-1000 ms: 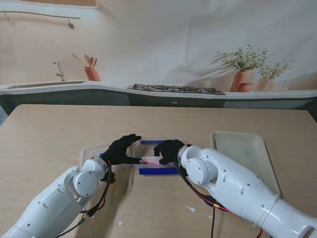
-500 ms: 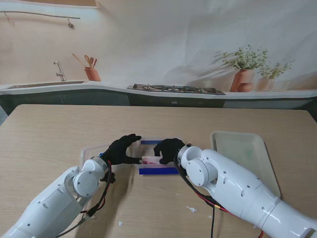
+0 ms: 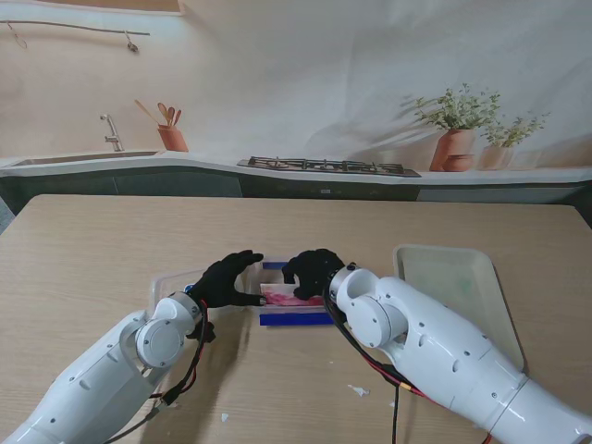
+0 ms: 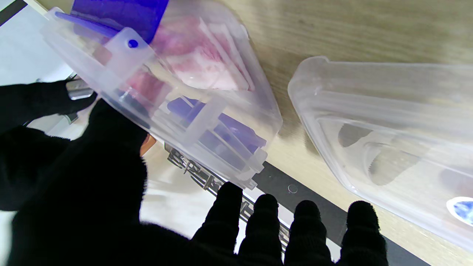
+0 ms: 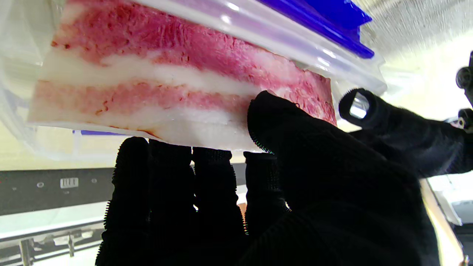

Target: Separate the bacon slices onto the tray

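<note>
Stand view: your right hand (image 3: 313, 273) sits over the clear box (image 3: 294, 316) with blue clips, at mid-tabletop (image 3: 92, 240). Right wrist view: thumb (image 5: 273, 118) pressed on one face of a bacon slice (image 5: 155, 85), four fingers (image 5: 173, 166) behind its edge. Right hand is closed on that slice in a pinch. The slice is tilted up against the box wall and is not lying flat.

Your left hand (image 3: 225, 280) is at the box's left end. Left wrist view: thumb (image 4: 114, 136) lies against the box wall (image 4: 207, 122), the four other fingers (image 4: 306, 225) are spread and clear of it. The left hand does not grip the box and at most braces it. More bacon (image 4: 199, 55) shows through the box wall, stacked inside.

A second clear container (image 4: 388, 140) lies just beside the box on the robot's left, apart from it.

The tray (image 3: 458, 296) is on the right side of the tabletop, near the right forearm and well apart from the box. It holds no bacon visible in the stand view.
</note>
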### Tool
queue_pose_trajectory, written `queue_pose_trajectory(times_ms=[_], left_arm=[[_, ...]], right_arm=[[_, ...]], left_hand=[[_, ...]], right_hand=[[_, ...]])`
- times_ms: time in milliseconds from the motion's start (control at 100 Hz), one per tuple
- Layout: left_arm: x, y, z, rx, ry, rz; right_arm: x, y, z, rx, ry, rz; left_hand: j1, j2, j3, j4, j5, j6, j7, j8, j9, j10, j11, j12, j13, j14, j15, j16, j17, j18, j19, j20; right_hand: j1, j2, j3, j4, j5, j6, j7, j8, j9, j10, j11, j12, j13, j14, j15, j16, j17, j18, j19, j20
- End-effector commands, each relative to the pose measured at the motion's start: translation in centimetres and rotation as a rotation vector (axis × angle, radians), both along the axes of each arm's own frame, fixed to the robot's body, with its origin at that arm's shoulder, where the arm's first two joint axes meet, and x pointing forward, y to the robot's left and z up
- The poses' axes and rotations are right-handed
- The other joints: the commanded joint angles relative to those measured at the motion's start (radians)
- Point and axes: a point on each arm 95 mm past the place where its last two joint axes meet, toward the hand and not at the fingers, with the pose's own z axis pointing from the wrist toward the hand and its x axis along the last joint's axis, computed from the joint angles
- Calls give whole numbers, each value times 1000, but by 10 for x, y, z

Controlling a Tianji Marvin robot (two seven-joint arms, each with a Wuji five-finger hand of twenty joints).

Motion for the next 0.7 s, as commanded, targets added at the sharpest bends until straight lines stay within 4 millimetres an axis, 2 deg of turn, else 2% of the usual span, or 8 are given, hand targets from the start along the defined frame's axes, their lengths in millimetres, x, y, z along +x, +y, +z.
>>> queue_pose_trajectory(times_ms=[0,380,580,690], left_arm=[[-2,-1,-1,2,14,-7],[-2,-1,-1,-2,9,-6],[-2,0,-1,-1,9,-5],[-2,0,-1,-1,9,-4]], right_arm=[[-2,3,10,7,-9,15],[-4,-23,56,35,-125,45],[-11,-55,76,-11,-234,53],[-13,-78,80,-50,-258,22]], left_hand=[[-16,5,17,32,-2,24,-2,2,0,-29,6,-16,-26,-26,-6,14,-15,3,-44,7],[-18,8,9,33,-2,24,-2,2,1,-30,7,-16,-26,-26,-6,14,-16,4,-44,7],[-16,8,8,33,-2,23,-2,2,1,-29,7,-17,-26,-26,-6,15,-16,4,-44,7],[-17,9,7,33,-3,23,-2,2,1,-30,7,-17,-26,-26,-7,14,-16,4,-44,7]], right_hand=[[53,1,88,-15,50,-32,90,55,22,34,27,19,28,13,33,15,-6,16,37,24],[54,12,83,-10,44,-31,87,65,10,34,34,26,17,11,39,20,-13,16,34,28],[49,20,76,-11,36,-42,87,77,7,22,33,27,16,1,33,18,-13,14,29,28],[51,32,71,-12,31,-41,84,83,-3,20,33,33,3,0,23,16,-23,15,20,25]])
